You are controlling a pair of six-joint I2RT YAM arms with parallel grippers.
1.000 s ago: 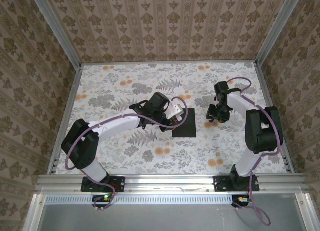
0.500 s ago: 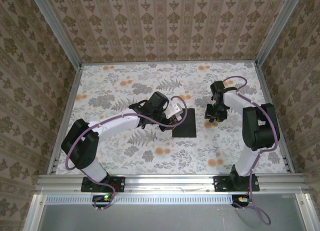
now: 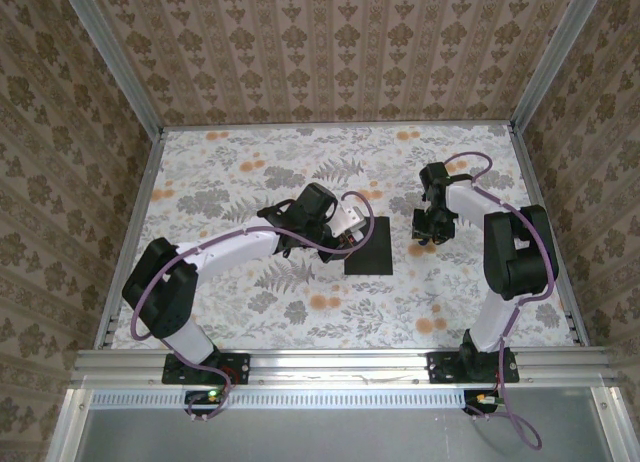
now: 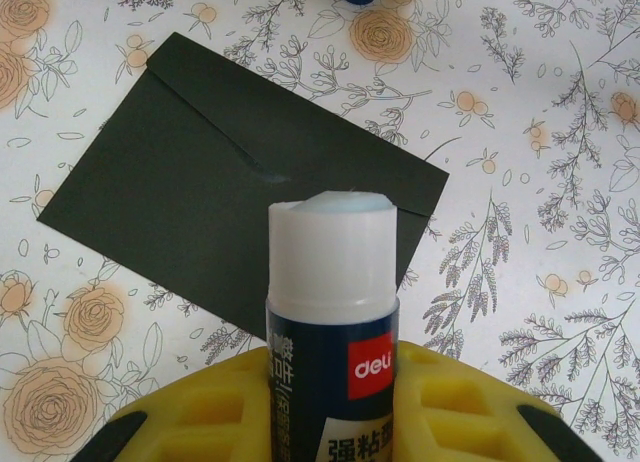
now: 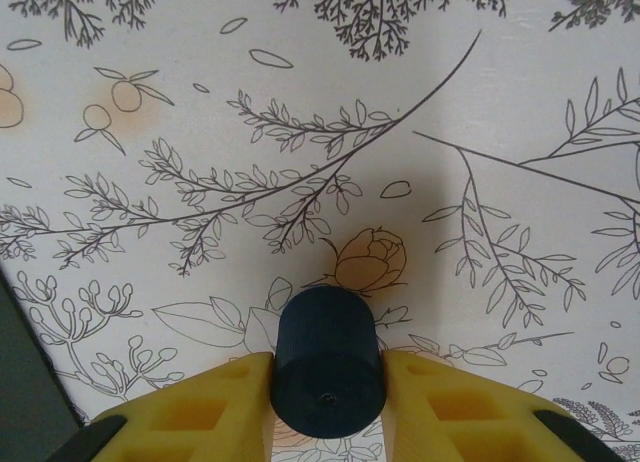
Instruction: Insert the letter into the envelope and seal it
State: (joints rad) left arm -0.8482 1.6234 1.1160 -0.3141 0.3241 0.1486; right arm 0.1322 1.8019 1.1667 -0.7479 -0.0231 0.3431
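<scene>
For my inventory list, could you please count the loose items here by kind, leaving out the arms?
Black envelope: 1
Glue stick, uncapped: 1
Dark cap: 1
Total: 3

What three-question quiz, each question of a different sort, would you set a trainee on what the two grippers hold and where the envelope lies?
1. True or false: the left gripper is shut on an uncapped glue stick.
2. Which does the right gripper clamp? A a dark round cap; B a pen; C a coin.
3. Fill in: on the floral table, beyond the glue stick's tip, lies the flat black ____.
Key: 1 true; 2 A; 3 envelope.
</scene>
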